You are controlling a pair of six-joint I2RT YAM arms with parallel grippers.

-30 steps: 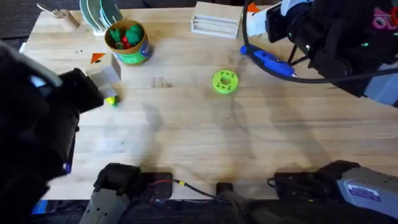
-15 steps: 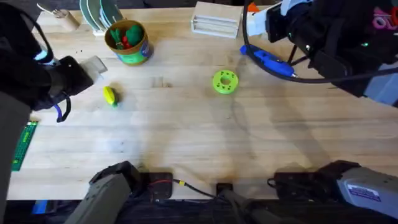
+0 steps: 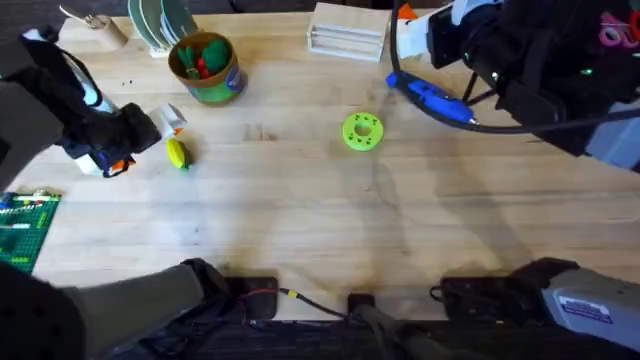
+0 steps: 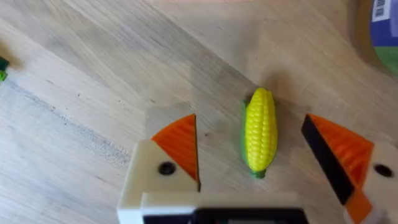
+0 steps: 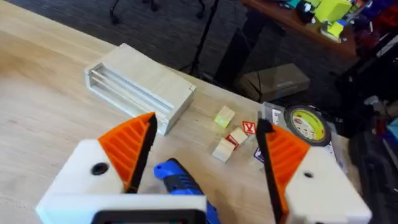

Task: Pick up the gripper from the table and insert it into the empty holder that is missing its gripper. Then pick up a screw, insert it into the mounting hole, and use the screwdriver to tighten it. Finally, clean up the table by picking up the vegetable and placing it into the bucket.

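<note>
Orange-padded left gripper [image 4: 255, 162] spread wide, empty, straddling the toy corn [image 4: 259, 132] lying on the wooden table [image 3: 320, 210] near the bucket [image 3: 205, 68]; right gripper [image 5: 205, 149] open above the blue screwdriver [image 5: 183, 183]; cleanup step unfinished, judging by the corn's position.

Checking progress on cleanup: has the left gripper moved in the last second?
Yes. The left gripper has shifted up the overhead view toward the bucket, now straddling the vegetable.

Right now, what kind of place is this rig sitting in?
Probably a robotics lab or workshop. A pale wooden worktable carries toy props such as a small yellow toy corn cob and a bright blue pen-shaped screwdriver; beyond it, carpet floor, cardboard box and cluttered bench.
</note>
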